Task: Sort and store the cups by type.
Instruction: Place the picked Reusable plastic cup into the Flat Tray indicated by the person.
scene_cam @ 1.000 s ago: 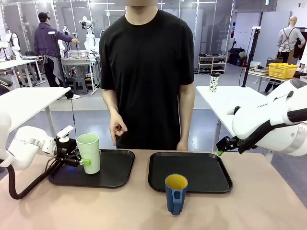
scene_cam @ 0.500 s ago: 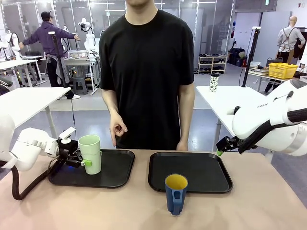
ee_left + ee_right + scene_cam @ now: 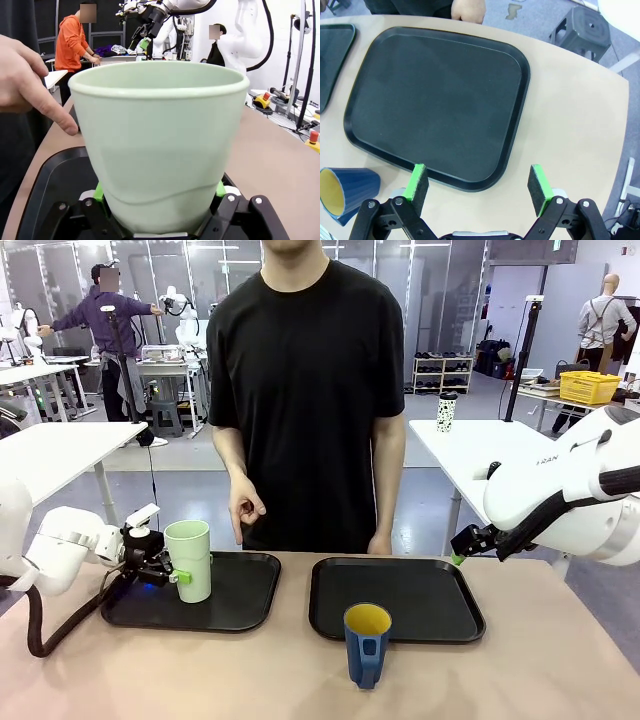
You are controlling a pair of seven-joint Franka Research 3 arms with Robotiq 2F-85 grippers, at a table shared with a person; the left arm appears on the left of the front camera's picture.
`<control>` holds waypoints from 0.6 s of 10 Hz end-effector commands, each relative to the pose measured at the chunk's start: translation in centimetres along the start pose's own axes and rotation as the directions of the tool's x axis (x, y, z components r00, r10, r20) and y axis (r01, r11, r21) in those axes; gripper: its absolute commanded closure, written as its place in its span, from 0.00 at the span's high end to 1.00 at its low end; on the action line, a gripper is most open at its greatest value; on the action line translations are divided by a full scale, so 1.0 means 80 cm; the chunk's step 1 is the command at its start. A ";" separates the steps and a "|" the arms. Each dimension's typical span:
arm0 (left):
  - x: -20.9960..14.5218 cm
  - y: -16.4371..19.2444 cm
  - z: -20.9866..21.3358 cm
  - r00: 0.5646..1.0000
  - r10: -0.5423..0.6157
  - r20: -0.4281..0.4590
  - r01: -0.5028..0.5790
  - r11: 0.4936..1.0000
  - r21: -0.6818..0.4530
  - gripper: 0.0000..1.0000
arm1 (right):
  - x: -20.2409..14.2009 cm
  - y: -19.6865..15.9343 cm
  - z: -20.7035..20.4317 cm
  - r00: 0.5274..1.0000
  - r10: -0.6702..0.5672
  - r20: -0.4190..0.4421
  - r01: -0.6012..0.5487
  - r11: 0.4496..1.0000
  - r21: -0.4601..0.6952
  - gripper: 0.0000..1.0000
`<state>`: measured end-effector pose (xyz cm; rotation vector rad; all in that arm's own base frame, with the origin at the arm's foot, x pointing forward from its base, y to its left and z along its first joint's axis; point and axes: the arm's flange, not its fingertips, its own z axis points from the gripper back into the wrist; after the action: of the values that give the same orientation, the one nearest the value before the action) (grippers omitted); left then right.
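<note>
Cups: a tall pale green plastic tumbler (image 3: 188,560) and a dark blue handled mug with yellow inside (image 3: 367,642).
Tumbler place: upright in the left black plastic tray (image 3: 245,592), near its middle.
Mug place: upright on the beige counter (image 3: 250,670), just beside the near edge of the right black plastic tray (image 3: 420,592), not in it; its handle faces the robot.
Left fingers (image 3: 98,192): one on each side of the tumbler's lower wall, green pads right at it; whether they clamp it or stand just free, I cannot tell.
Right fingers (image 3: 417,186): spread apart, nothing between them, near the right tray's far right corner, well apart from the mug.
Person's hand (image 3: 245,508): hangs near the far edge of the left tray.
Step, as I judge: the tumbler is stored, the mug not yet.
Risk one: if the left arm draws back while a pad rubs the wall, the tall tumbler can tip or slide.
Risk two: a pinch on the mug's rim away from the centre can turn it by the handle's weight, or push it against the tray's edge.
</note>
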<state>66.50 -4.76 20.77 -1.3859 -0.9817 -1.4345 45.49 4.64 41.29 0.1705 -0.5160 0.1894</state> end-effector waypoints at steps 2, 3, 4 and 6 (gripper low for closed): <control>-0.013 0.005 0.009 1.000 0.031 0.006 -0.031 0.999 -0.037 1.00 | 0.000 -0.002 0.000 1.000 -0.007 0.001 0.007 1.000 0.013 1.00; -0.013 0.004 0.010 0.999 0.033 0.003 -0.033 0.999 -0.034 1.00 | 0.000 -0.002 0.000 1.000 -0.007 0.001 0.007 1.000 0.013 1.00; -0.011 0.003 0.011 0.999 0.034 -0.002 -0.034 0.999 -0.029 1.00 | 0.000 -0.002 0.000 1.000 -0.007 0.001 0.007 1.000 0.013 1.00; -0.009 0.000 0.019 0.999 0.038 -0.016 -0.038 0.999 -0.002 1.00 | 0.000 -0.002 0.000 1.000 -0.007 0.001 0.007 1.000 0.013 1.00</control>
<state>66.54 -3.76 20.64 -1.3861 -0.9595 -1.4220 45.49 4.64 41.29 0.1705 -0.5160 0.1894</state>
